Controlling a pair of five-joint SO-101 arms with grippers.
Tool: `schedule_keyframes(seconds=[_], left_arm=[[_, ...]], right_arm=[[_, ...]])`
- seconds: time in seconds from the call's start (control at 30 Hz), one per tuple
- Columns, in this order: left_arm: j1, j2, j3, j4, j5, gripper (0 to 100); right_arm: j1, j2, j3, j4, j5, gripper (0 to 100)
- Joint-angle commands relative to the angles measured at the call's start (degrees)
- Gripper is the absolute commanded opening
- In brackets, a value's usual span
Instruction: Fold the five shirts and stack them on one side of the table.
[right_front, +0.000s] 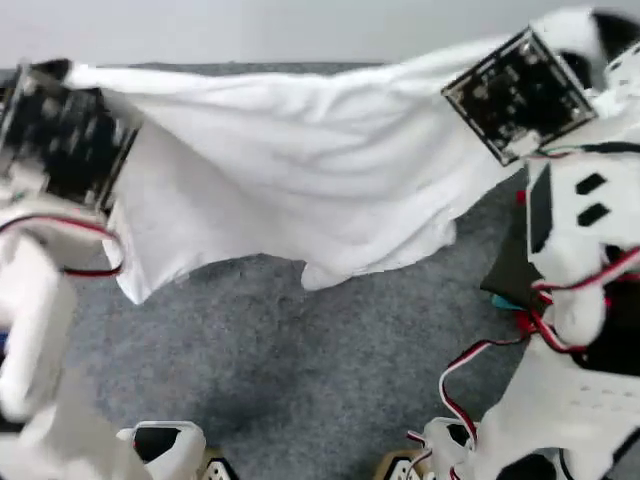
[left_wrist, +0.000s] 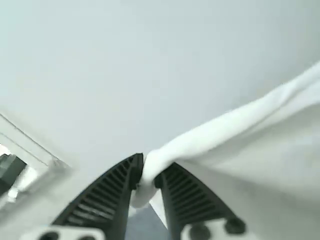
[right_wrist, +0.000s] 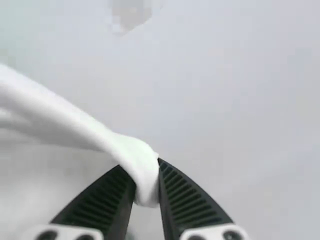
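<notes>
Over the grey tabletop (right_front: 300, 380), my left fingers (left_wrist: 134, 169) and right fingers (right_wrist: 165, 172) each clamp a corner of the shirt (right_front: 300, 170), spread aloft; next, I judge, lay it flat for folding.

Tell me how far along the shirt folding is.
Done: nothing I can confirm as folded or stacked; a dark item beside the right arm is too hidden to identify. In hand: one white shirt, pinched by the left gripper and right gripper, hangs spread above the gray table. Left: lay it down, fold it, stack it, then the others.
</notes>
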Motion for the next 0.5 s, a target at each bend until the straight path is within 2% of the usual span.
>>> schedule_keyframes(seconds=[0.0, 0.17, 0.37, 0.47], left_arm=[[-0.70, -0.79, -5.85, -1.23, -3.34, 1], [-0.70, -0.88, -12.26, 3.43, -5.71, 1], [-0.70, -0.88, -20.53, 11.16, -5.71, 1], [-0.70, -0.88, -24.04, 15.21, -5.80, 1]], right_arm=[[0.31, -2.24, -5.98, -3.30, 2.55, 1.0], [0.75, -2.33, -11.87, -2.33, 5.01, 1.0], [2.51, -5.05, -18.73, 4.53, 6.51, 1.0], [2.51, -7.43, -18.64, 6.81, 10.11, 1.0]])
